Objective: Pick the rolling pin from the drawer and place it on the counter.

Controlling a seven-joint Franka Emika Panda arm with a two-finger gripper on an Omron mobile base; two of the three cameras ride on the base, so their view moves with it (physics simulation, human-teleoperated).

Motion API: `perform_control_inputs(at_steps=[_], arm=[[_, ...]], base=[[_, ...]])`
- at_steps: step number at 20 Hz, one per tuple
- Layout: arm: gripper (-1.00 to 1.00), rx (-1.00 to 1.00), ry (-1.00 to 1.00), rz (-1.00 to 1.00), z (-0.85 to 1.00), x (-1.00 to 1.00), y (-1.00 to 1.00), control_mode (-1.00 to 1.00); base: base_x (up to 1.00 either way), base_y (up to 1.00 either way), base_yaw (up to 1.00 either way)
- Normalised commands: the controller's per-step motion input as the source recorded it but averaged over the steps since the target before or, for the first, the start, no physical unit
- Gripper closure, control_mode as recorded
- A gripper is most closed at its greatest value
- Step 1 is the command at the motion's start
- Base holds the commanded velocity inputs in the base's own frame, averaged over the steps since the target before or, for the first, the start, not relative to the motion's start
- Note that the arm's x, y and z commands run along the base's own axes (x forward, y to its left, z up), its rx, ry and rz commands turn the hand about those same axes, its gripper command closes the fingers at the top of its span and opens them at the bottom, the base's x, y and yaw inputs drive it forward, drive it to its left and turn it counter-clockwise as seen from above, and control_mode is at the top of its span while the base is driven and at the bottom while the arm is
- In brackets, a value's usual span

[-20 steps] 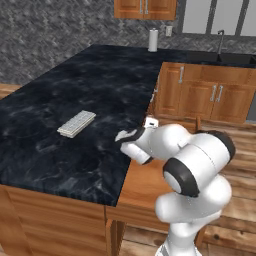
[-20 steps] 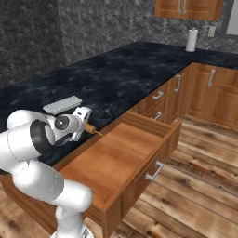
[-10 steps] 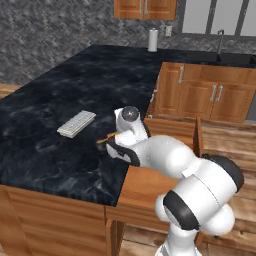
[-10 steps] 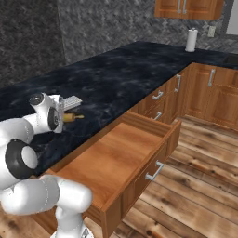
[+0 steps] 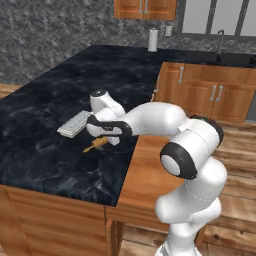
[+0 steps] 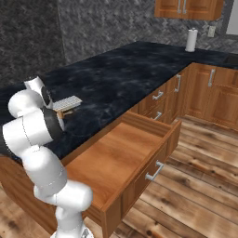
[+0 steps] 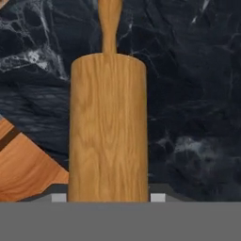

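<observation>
The slim light-brown wooden rolling pin point(image 5: 97, 144) sits low over the black marble-patterned counter point(image 5: 45, 155), pinched mid-barrel in the two-finger gripper point(image 5: 107, 140), beside a pale grey ridged block point(image 5: 74, 123). Stiff, light, round — likely to roll when released. The wide orange-brown wooden drawer point(image 6: 118, 158) stands open.

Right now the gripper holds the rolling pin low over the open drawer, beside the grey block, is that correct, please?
Not quite: the gripper holds the rolling pin low over the counter, not the drawer. The left base view shows it, beside the grey block.
</observation>
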Motion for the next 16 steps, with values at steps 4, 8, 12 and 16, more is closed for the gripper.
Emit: perform_control_inputs(at_steps=[4, 8, 12, 16], arm=[[1.0, 0.16, 0.17, 0.02, -1.0, 0.0, 0.0, -1.0], [1.0, 0.25, 0.0, 0.01, -1.0, -0.09, 0.0, -1.0], [-1.0, 0.25, 0.0, 0.0, -1.0, -0.27, 0.0, -1.0], [-1.0, 0.19, -0.05, 0.0, -1.0, -0.43, -0.05, -1.0]], base=[[0.0, 0.0, 0.0], [0.0, 0.0, 0.0], [0.0, 0.0, 0.0], [0.0, 0.0, 0.0]])
